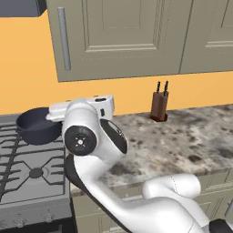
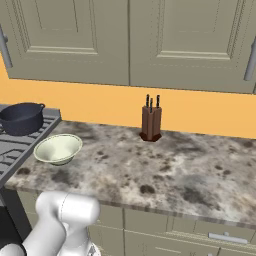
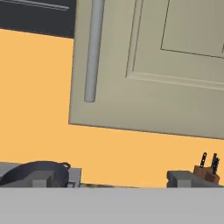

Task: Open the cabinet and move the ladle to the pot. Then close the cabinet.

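The cabinet [image 1: 118, 36] hangs on the wall with its wide door shut; its vertical grey bar handle [image 1: 63, 38] runs down the door's left side. In the hand view the cabinet door [image 3: 175, 83] and the bar handle [image 3: 93, 48] loom above and ahead of my gripper [image 3: 111, 180], whose fingertips [image 3: 40, 179] stand wide apart, open and holding nothing. The dark blue-grey pot [image 1: 36, 125] sits on the stove's back burner, below and left of the handle; it is also the pot [image 2: 21, 118] and the pot [image 3: 37, 172]. The ladle is hidden.
A brown knife block [image 1: 159, 107] stands on the marbled counter [image 1: 182, 141] against the orange wall. A pale cream bowl [image 2: 57, 148] rests near the counter's left end, beside the stove grates [image 1: 27, 164]. A second cabinet door [image 2: 192, 42] lies to the right.
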